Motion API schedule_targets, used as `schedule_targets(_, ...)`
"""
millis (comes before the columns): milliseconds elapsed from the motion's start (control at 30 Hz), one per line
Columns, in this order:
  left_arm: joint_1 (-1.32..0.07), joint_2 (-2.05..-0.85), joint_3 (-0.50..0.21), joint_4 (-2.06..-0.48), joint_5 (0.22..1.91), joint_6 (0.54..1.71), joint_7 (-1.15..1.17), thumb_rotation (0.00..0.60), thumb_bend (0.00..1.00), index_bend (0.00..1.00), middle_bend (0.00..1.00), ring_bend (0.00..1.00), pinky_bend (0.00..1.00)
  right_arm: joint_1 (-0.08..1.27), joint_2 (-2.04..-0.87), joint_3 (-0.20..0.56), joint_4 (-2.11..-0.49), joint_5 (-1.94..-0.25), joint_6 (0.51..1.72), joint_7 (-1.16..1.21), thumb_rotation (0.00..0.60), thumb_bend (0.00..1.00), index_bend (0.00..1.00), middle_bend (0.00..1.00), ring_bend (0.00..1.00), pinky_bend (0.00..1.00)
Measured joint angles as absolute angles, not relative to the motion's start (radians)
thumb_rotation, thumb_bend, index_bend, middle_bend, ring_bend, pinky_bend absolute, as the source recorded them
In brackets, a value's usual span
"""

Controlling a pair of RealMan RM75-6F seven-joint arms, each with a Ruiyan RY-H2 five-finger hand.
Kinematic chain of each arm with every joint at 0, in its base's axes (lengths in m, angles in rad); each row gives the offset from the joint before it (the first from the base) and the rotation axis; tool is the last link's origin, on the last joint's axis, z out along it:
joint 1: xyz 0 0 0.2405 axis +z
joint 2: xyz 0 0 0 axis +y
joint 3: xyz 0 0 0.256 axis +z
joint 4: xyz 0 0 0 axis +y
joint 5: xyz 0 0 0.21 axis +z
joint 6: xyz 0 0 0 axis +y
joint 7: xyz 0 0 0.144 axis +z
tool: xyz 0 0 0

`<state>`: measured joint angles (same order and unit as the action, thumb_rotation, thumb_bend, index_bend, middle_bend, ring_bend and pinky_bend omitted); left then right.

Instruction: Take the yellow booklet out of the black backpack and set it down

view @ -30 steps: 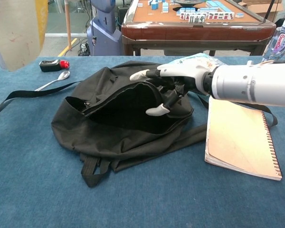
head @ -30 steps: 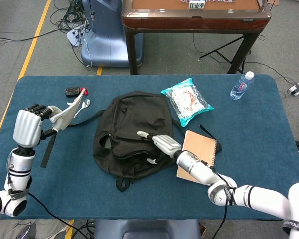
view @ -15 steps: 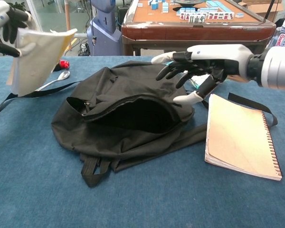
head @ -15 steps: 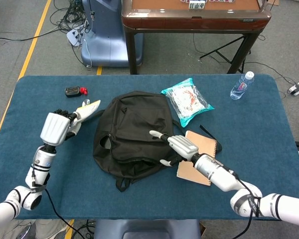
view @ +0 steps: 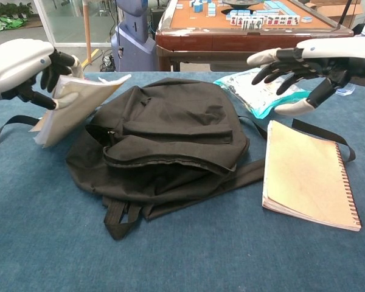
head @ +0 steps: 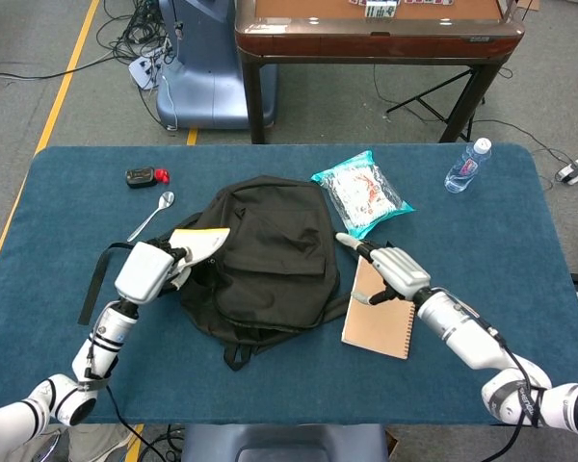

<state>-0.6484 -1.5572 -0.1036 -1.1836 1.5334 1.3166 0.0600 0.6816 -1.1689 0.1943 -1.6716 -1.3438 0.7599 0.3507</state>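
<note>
The left hand (view: 18,68) grips the booklet (view: 73,106), tilted above the backpack (view: 170,140), at its left edge. Lower it flat left of the backpack, then release. The right hand (view: 304,64) is spread, empty.

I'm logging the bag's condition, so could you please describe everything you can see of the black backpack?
The backpack is soft black fabric, lying flat and slumped near the middle of the blue table. Its front opening sags nearly shut. Black straps trail out on both sides; one runs under the notebook at its right. The yellow booklet, held by the left robot hand, is above its left edge. The right robot hand hovers clear of it.
</note>
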Motion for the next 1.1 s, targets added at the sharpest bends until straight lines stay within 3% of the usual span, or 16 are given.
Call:
schedule_targets(67,-0.647,-1.550,-0.103,-1.229,1.520,1.297,0.081,0.600,0.22,0.42,0.58,0.54,0.58,0.675,-1.166,0.191,-1.665,-1.338,0.775,0.336,0.600,0.27,0.02,0.16,0.09,0.17)
schedule_targets(133,-0.644,-1.540,-0.104,-1.285,1.498,1.273,0.105,0.578,0.15,0.32,0.50,0.48,0.53,0.665,-1.162,0.187,-1.658,-1.330,0.794,0.319,0.600,0.27,0.02,0.16,0.09,0.17)
schedule_targets(333,-0.626,-1.479,-0.118,-1.426,1.417,1.223,0.170,0.427,0.14,0.23,0.41,0.40,0.46,0.633,-1.148,0.179,-1.645,-1.303,0.852,0.272,0.600,0.27,0.02,0.17,0.09,0.17)
schedule_targets(400,-0.610,-1.454,-0.124,-1.450,1.395,1.223,0.177,0.416,0.14,0.22,0.41,0.40,0.45,0.618,-1.144,0.176,-1.645,-1.295,0.878,0.254,0.600,0.27,0.02,0.18,0.09,0.17)
schedule_targets(500,-0.582,-1.422,-0.134,-1.473,1.368,1.238,0.163,0.426,0.14,0.22,0.41,0.40,0.44,0.592,-1.137,0.171,-1.647,-1.284,0.920,0.228,0.600,0.31,0.02,0.20,0.09,0.17)
schedule_targets(700,-0.511,-1.342,-0.147,-1.506,1.307,1.286,0.152,0.598,0.14,0.26,0.40,0.40,0.42,0.525,-1.123,0.151,-1.659,-1.282,1.022,0.182,0.600,0.36,0.07,0.25,0.13,0.17)
schedule_targets(1100,-0.360,-1.225,-0.117,-1.561,1.252,1.400,0.205,0.600,0.14,0.30,0.40,0.40,0.42,0.353,-1.111,0.075,-1.654,-1.366,1.274,0.072,0.600,0.38,0.18,0.30,0.19,0.20)
